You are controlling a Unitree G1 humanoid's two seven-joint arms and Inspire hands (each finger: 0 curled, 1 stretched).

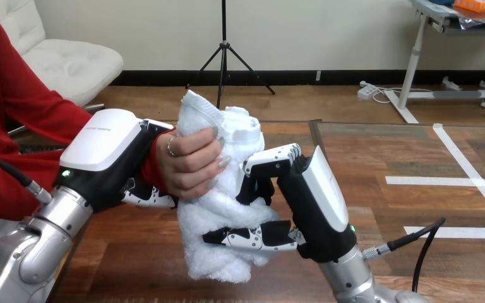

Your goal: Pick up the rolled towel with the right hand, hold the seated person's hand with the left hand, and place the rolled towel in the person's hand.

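You have the rolled towel shared with the person's hand.
Head view: your right hand (309, 202) curls its fingers round the rolled towel (211, 218), above the desk (132, 252). Just left of it, the person's hand (189, 164) grips the towel's upper part. Your left hand (110, 151) wraps the person's wrist. Open desk lies to the right hand's right.

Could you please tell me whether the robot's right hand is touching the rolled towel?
Touching. The head view shows the right hand with its fingers and thumb curled into the rolled towel, which the person's hand also grips higher up.
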